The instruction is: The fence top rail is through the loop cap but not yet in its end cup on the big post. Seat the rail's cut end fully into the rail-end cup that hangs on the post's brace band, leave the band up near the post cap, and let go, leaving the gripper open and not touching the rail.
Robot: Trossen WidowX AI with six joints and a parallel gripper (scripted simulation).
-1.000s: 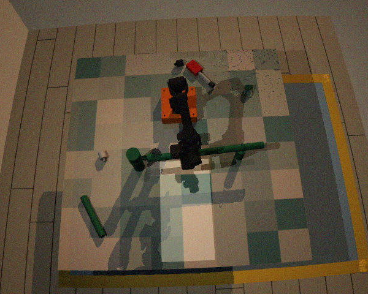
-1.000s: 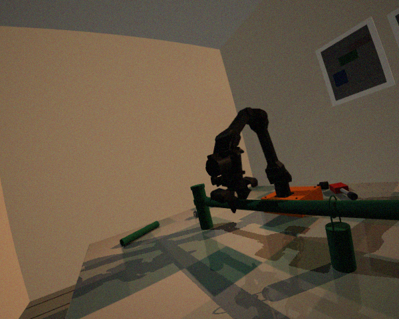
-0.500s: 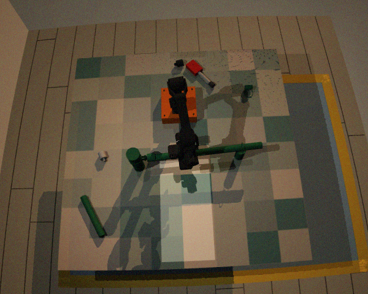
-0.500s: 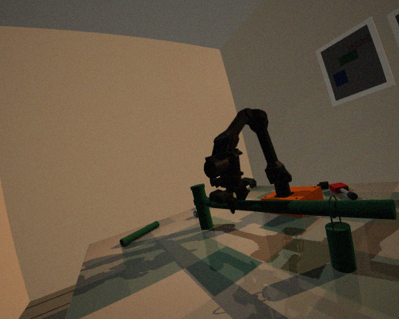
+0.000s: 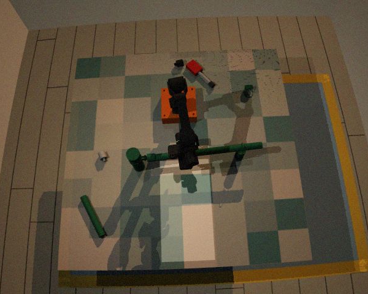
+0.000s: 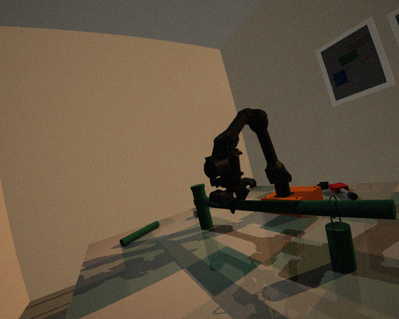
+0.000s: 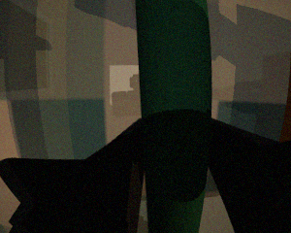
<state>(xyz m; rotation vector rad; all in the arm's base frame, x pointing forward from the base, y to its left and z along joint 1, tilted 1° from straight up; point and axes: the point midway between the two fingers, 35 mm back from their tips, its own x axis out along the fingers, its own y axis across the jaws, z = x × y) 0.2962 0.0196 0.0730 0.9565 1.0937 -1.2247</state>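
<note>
Your black parallel-jaw gripper (image 5: pixel 187 156) (image 6: pixel 229 202) (image 7: pixel 169 122) is clamped on the long green cylindrical rail (image 5: pixel 214 149) (image 6: pixel 361 207) (image 7: pixel 174 58). In the wrist view you can see the rail running between the dark fingers, one on each side, with its length carrying on past them both ways. You have it raised above the patchwork tabletop (image 5: pixel 108 186) (image 6: pixel 151 295), roughly level. One end of the rail points toward the tall green round post (image 5: pixel 133 155) (image 6: pixel 202 209), beside the post's upper part; you cannot tell from these pictures how deep it sits in the end cup. Toward its other end, the rail passes through the thin wire-like loop (image 6: pixel 334 206) above the short green cylindrical post (image 5: pixel 239 155) (image 6: pixel 340 247), and sticks out beyond it.
</note>
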